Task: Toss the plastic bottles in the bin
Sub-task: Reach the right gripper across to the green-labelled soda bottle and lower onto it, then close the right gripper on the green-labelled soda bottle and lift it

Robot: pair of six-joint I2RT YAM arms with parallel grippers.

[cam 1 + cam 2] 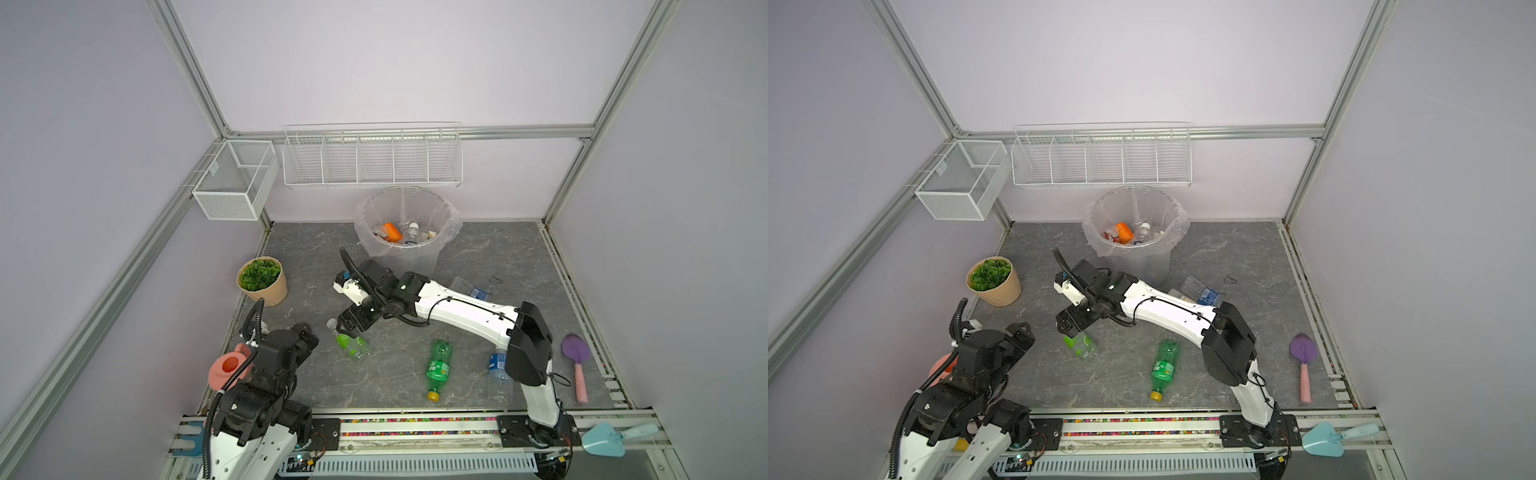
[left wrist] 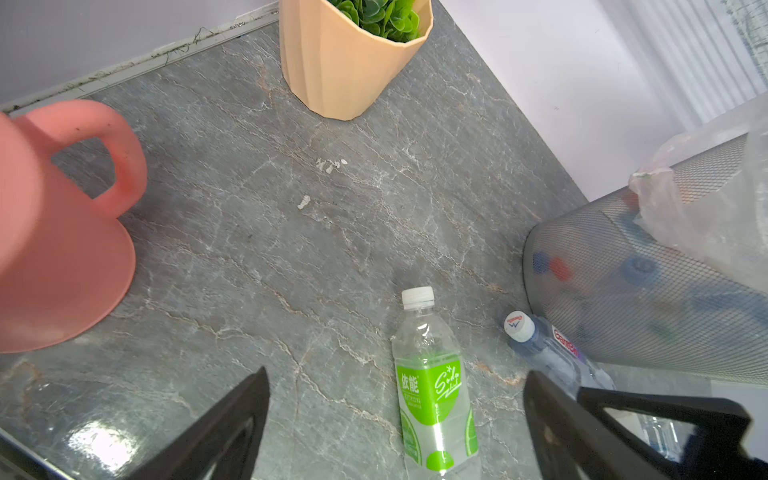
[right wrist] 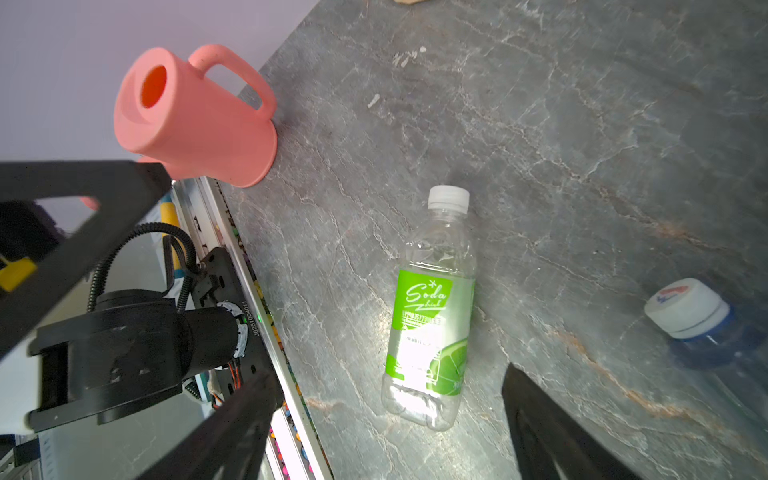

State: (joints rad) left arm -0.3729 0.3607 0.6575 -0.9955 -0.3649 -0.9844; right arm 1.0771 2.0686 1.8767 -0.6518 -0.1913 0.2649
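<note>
Where the right arm (image 1: 461,309) crosses, 1 bottle (image 1: 472,289) seems half-hidden.

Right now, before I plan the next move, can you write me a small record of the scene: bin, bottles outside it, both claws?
bin: back centre, clear bag liner, holds binned bottles
bottles outside: at least four, all lying down: soda bottle, green bottle, near blue-label bottle, far blue-label bottle
right claw: open, above the soda bottle, holding nothing
left claw: open, empty
</note>
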